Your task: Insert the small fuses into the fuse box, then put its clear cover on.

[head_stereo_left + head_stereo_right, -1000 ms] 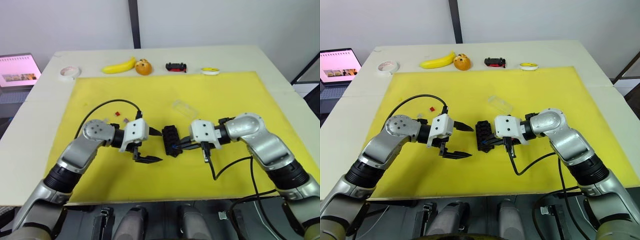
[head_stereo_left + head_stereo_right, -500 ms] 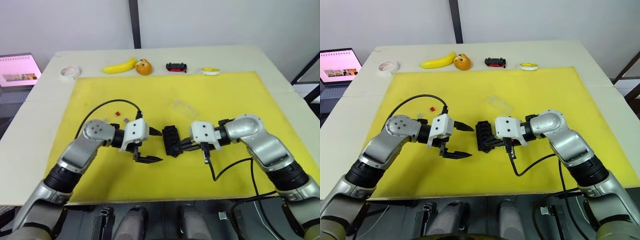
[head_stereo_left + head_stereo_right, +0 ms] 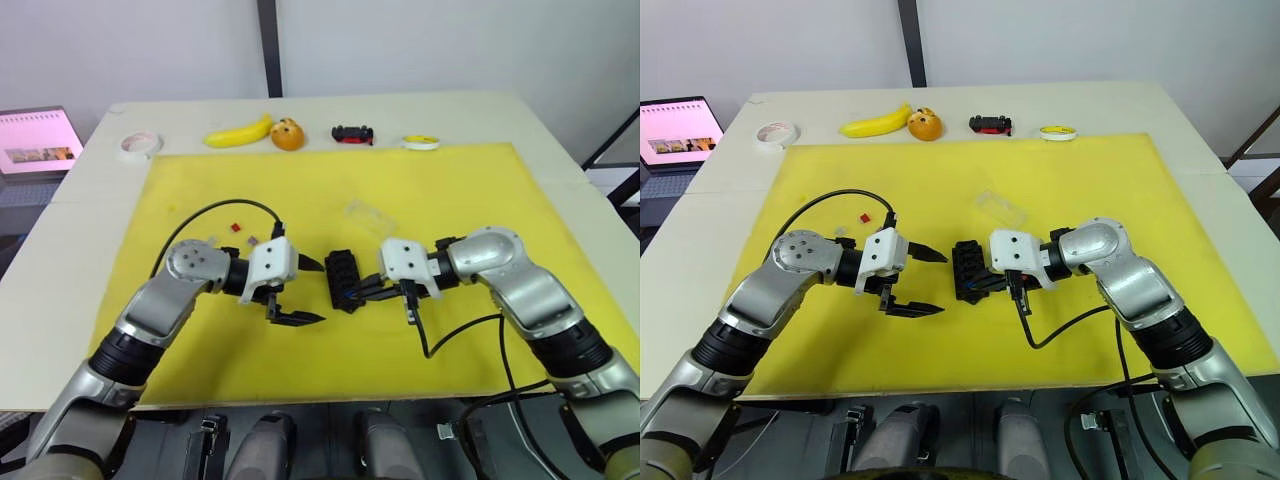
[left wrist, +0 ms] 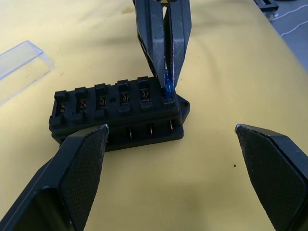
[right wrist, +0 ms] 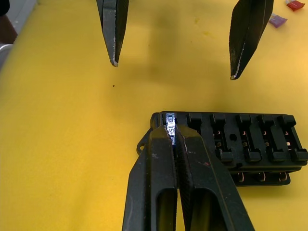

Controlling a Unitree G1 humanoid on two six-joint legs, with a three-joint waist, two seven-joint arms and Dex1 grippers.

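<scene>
Right gripper [image 5: 172,139] pinching blue fuse [image 4: 168,87] at fuse box [image 4: 118,113] end slot, left gripper [image 3: 303,291] spread beside it

White table [image 3: 70,220] under yellow mat [image 3: 430,190], with banana [image 3: 238,132], tape roll [image 3: 139,145].

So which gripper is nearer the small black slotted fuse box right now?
Right. The right gripper is at the fuse box, pressing a blue fuse into an end slot; the left gripper hangs open beside it, apart.
</scene>
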